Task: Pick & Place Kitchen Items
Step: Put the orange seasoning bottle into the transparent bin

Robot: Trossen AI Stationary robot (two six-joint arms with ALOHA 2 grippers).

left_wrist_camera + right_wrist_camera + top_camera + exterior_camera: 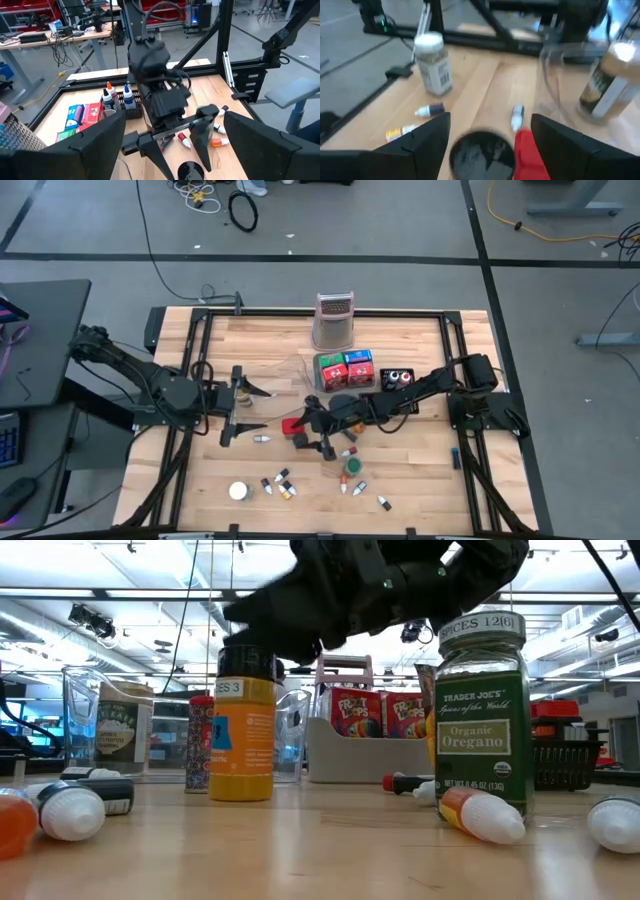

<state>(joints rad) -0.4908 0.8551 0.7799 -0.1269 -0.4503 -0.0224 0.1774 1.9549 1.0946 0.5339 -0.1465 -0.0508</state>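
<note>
My right gripper (318,434) reaches from the table's right to its middle and is open. In the right wrist view its fingers (490,135) stand on either side of a dark-capped bottle (482,152) and a red packet (530,155) without touching them. The same bottle (300,442) and packet (291,426) stand on the table in the high view. The low view shows the bottle as orange with a dark cap (245,740). My left gripper (252,410) waits open left of centre, pointing at them (172,145). Small capsule-like pieces (280,485) lie on the near part of the table.
A tall metal grater (335,320) stands at the far edge. Behind my right gripper are a tray of cereal boxes (345,370) and a black tray of small bottles (398,377). An oregano jar (480,720) and a white-capped jar (238,491) stand near the front.
</note>
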